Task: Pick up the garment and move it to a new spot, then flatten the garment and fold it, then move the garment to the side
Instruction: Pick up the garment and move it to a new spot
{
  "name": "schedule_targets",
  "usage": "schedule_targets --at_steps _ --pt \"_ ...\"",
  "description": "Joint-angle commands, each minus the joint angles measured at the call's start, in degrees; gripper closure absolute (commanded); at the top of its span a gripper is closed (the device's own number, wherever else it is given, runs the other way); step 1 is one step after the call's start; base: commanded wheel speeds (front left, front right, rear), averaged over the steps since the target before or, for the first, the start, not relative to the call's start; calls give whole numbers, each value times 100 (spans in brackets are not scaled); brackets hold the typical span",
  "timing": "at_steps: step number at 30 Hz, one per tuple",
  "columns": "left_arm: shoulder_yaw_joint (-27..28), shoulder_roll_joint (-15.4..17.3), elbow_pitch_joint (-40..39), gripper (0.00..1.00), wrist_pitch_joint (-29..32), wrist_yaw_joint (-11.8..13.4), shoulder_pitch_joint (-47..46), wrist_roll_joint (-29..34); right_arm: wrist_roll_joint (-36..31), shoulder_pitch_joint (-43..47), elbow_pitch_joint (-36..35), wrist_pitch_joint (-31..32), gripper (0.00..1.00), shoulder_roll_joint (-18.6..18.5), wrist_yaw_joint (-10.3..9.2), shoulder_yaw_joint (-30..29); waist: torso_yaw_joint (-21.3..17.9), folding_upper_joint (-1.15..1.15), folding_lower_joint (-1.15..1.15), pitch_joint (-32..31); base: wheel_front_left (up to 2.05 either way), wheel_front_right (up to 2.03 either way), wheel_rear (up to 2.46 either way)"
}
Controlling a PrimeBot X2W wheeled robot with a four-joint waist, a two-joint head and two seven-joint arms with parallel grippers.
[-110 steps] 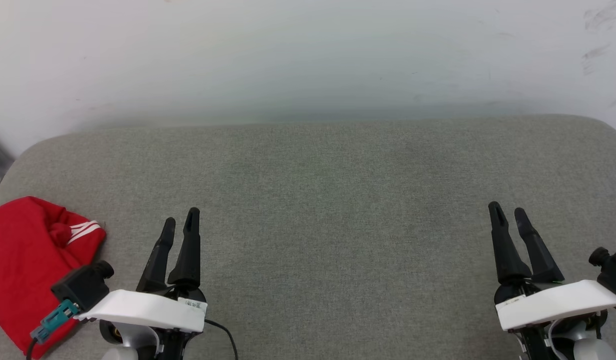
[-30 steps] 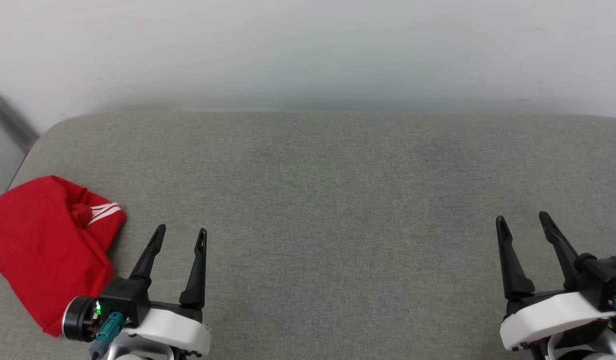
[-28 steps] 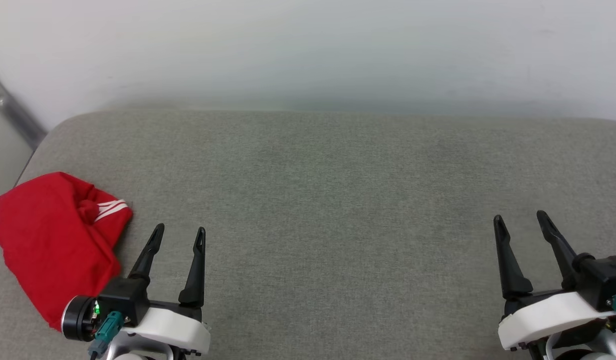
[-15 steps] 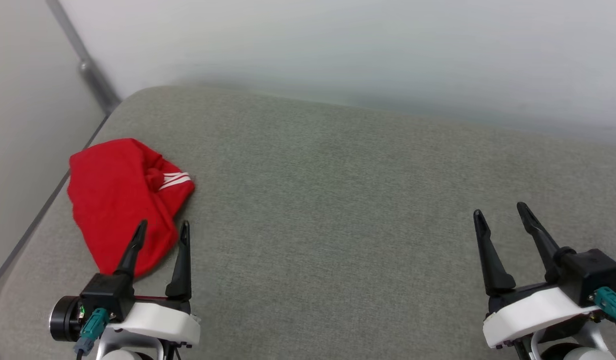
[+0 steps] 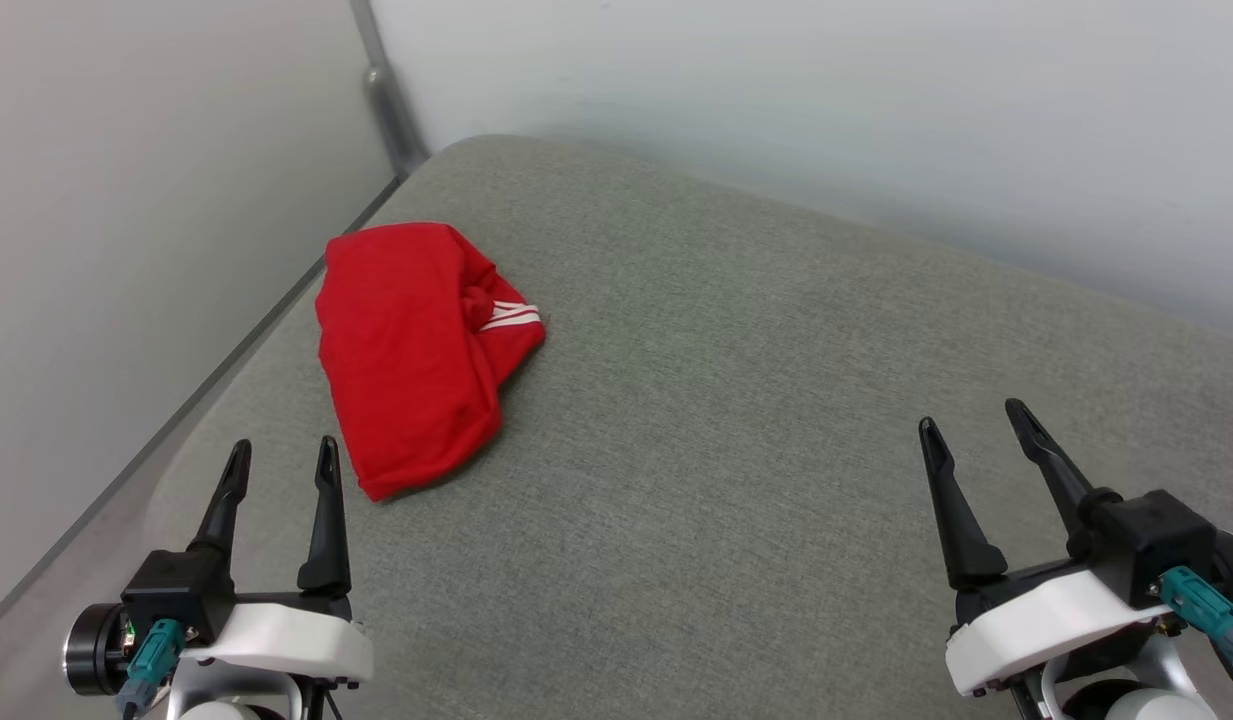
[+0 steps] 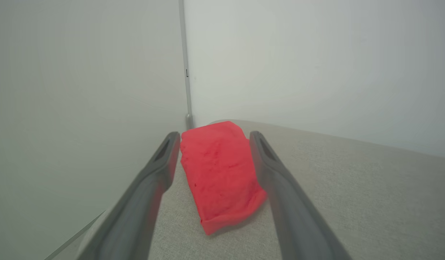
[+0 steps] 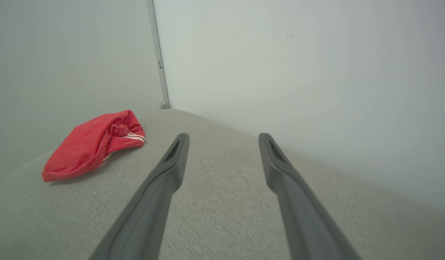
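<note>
While both jaws are held apart and empty, the bunched red jersey garment (image 5: 416, 350) with white-striped trim is seen ahead of the left gripper (image 5: 281, 450), near the edge of the grey fabric cushion (image 5: 736, 420); bare cushion is spread before the right gripper (image 5: 971, 418).

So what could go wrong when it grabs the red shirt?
The shirt lies bunched up, so the open left hand might pinch several layers at once, and it may not spread flat later. It also sits near the edge of the cushion by the wall; a clumsy nudge could push it off.
</note>
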Motion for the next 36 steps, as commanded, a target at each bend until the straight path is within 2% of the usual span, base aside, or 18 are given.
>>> schedule_targets --at_steps 1,7,14,21,28,31,36 --pt "16 -12 -11 0 -14 7 24 19 -38 -70 -4 9 0 10 0 14 122 0 0 -16 0 0 0" --pt "95 -30 -2 0 -14 -23 10 15 -66 -81 -11 28 0 9 0 40 325 0 0 4 0 0 0" --pt "238 -43 31 0 -14 -34 -80 -8 -104 -157 -15 70 0 9 0 76 356 0 0 69 0 0 0" --pt "146 91 579 0 -14 -116 -823 -170 -146 -242 -109 153 0 9 0 -17 292 0 0 273 0 0 0" --pt "23 571 1505 0 455 -166 -2165 -746 -366 -528 -325 303 0 7 -1 -91 -92 0 0 876 0 0 0" --pt "-4 895 1947 0 853 -174 -2704 -1033 -437 -654 -412 357 0 6 -1 -91 -326 0 0 1187 0 0 0" --pt "-407 1515 2707 0 1751 -178 -3387 -1677 -483 -838 -501 367 0 4 -1 -123 -682 0 0 1655 0 0 0"
